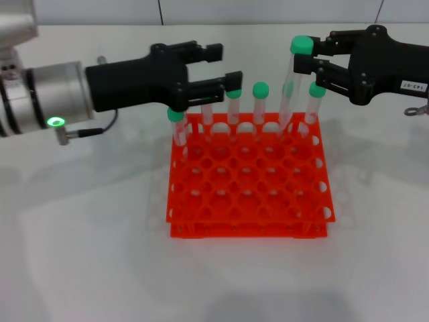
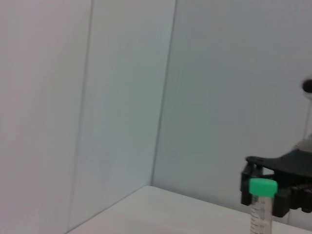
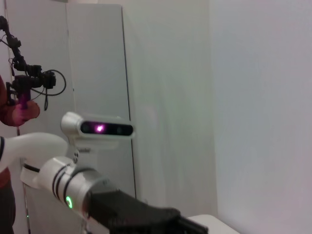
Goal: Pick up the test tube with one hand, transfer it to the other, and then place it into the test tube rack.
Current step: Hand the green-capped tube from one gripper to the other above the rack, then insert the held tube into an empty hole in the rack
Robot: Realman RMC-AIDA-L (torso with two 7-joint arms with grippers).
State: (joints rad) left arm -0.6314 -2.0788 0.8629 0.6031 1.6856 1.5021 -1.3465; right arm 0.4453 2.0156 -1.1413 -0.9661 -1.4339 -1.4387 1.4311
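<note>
Right hand (image 1: pixel 310 62), labelled, closed on test tube (image 1: pixel 293 84) just under its green cap; tube hanging near upright, slightly tilted, lower end down among the far-right holes of the test tube rack (image 1: pixel 249 201). Cannot tell whether the tip is already in a hole. High grip probably chosen to leave the whole body free to slide down through both tiers. Same tube and hand visible from the left wrist view, cap (image 2: pixel 263 186) showing above the black fingers.

Left hand (image 1: pixel 216 66), unlabelled, green light on its arm, fingers spread and holding nothing, level with the caps at the rack's far-left side. Likely moving clear after handover, judging by the open fingers and the gap between the two hands.

Other green-capped tubes (image 1: pixel 259 106) standing in the rack's far row. Rack sitting square on a plain white tabletop (image 1: pixel 87 261). Pale panelled walls behind; a camera rig in a person's hand in the right wrist view.
</note>
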